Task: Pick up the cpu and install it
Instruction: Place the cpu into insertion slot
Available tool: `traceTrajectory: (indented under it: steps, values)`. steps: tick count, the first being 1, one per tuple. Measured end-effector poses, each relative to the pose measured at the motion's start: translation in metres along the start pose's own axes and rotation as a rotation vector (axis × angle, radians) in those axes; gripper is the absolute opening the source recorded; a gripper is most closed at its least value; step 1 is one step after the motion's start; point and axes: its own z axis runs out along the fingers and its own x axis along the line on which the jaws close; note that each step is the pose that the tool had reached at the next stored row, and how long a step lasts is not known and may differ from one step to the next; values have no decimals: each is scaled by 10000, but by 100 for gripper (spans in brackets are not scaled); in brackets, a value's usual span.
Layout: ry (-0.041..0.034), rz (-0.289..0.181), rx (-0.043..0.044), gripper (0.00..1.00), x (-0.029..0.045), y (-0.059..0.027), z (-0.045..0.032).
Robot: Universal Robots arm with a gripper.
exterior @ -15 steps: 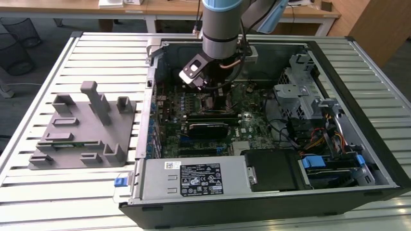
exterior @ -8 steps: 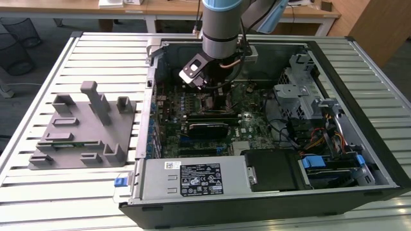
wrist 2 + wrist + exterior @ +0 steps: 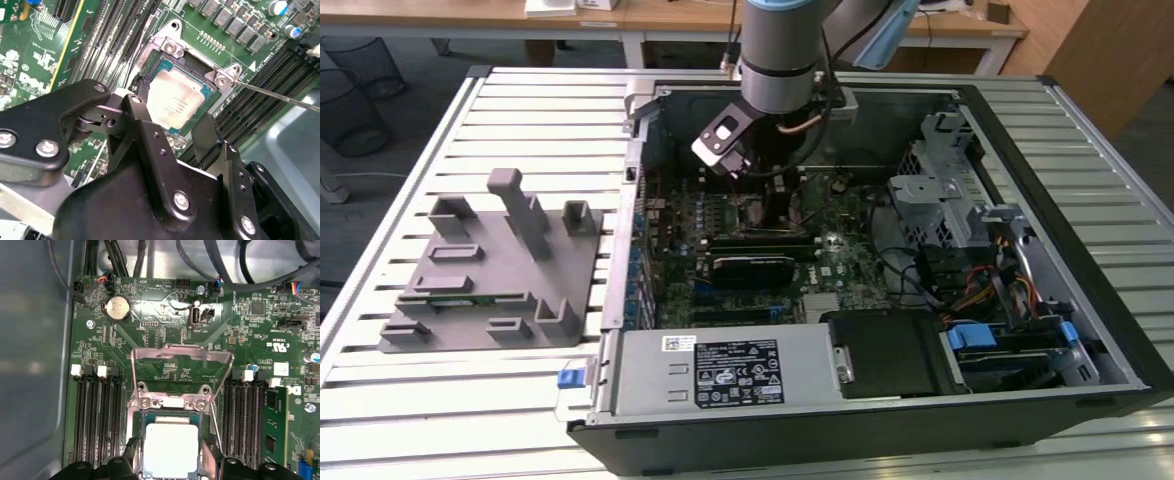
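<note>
A slatted metal desk (image 3: 520, 110) carries an open computer case (image 3: 1107, 260), with a grey jig (image 3: 487, 270) on the exterior view's left and the arm (image 3: 781, 60) reaching into the case's far part. In both wrist views the claw (image 3: 175, 107) (image 3: 171, 454) is part open over the cpu (image 3: 176, 99) (image 3: 170, 440), which lies in the socket (image 3: 172, 47) between memory slots (image 3: 95, 420). The first wrist view adds the socket's raised lid (image 3: 182, 365) and a green memory stick (image 3: 274, 425).

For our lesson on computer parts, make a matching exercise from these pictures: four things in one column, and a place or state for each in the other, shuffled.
1 cpu
2 coin battery
3 socket cover plate
4 grey fixture

a round and silver
b swung up open
c beside the computer case
d lying in the socket

Pairs: 1-d, 2-a, 3-b, 4-c
</note>
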Motion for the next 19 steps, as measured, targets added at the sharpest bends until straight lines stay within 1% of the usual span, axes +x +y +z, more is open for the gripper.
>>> traceTrajectory:
  steps: [3, 4, 5, 6, 8, 9, 11, 12, 15, 19]
  values:
    - [-4, -1, 0, 61, 0, 1, -25]
    - [-5, -1, 0, 60, 0, 1, -33]
    - [-4, -1, 0, 54, 0, 1, -40]
    - [-5, -1, 0, 54, -1, 2, -45]
    - [-5, -1, 0, 42, -1, 2, -53]
    - [-5, -1, 0, 42, -1, 2, -58]
    - [-5, -1, 0, 30, -1, 2, -66]
    - [-4, -1, -1, 30, -1, 3, -69]
    - [-4, 0, 0, 13, -1, 3, -80]
    - [-4, 0, 0, 11, -1, 3, -100]
